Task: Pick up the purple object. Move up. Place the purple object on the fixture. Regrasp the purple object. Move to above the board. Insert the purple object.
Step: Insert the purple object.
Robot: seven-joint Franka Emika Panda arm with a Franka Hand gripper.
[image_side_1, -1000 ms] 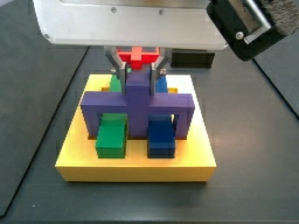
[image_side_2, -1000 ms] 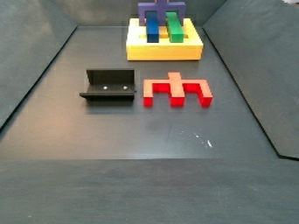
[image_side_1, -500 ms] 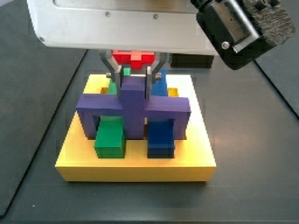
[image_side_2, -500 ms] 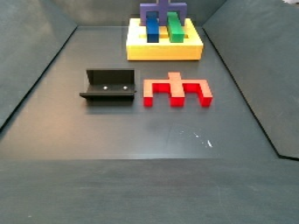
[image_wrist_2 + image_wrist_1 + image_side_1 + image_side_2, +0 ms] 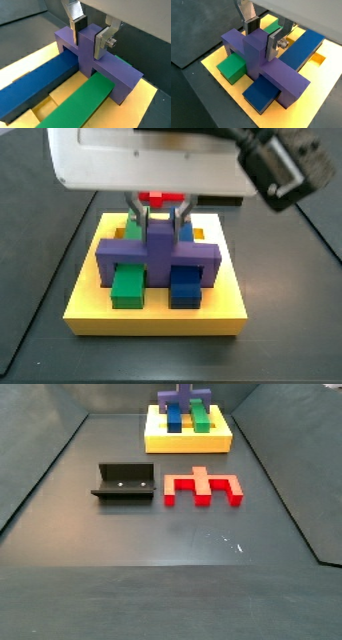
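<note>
- Gripper [image 5: 90, 36] is clenching the upright stem of the purple object [image 5: 90, 60], plates touching both sides.
- Purple object is straddling green bar [image 5: 83, 102] and blue bar [image 5: 37, 87] on the board [image 5: 154, 318].
- Fixture [image 5: 124, 482] is sitting at the red block's [image 5: 202, 487] 9 o'clock.

We see the gripper [image 5: 90, 36] as two flat silver fingers [image 5: 101, 42] with dark pads and a screw, under a white body [image 5: 147, 163] beside a black camera block [image 5: 287, 168].

Pincer [image 5: 91, 36] hemmed over board [image 5: 40, 102]
</note>
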